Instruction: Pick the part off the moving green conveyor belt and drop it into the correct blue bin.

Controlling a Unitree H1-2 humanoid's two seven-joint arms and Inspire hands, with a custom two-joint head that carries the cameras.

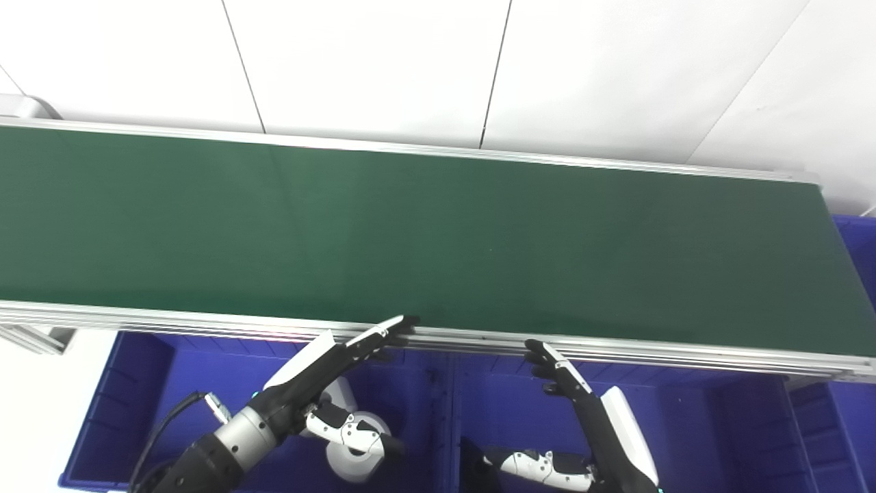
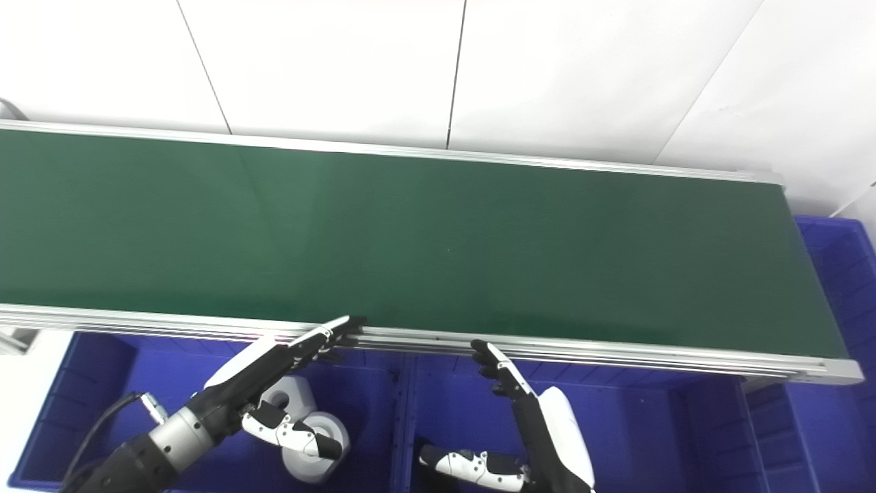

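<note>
Two hands wait just below the belt (image 1: 424, 233), and no part shows anywhere on its green surface. The left hand (image 1: 328, 363) is released, fingers stretched flat with the tips touching the belt's near rail. The right hand (image 1: 582, 404) is likewise released, fingers straight, tips just short of that rail. Below the belt sit the blue bins: the left bin (image 1: 137, 397) already holds a white, rounded part (image 1: 356, 448) under the left hand, and the middle bin (image 1: 698, 438) lies under the right hand. A third bin (image 1: 855, 239) stands at the belt's right end.

This looks like the waiting step, between picks. The next move calls for watching the belt for an incoming part, then timing a reach over the rail with whichever hand it nears.
</note>
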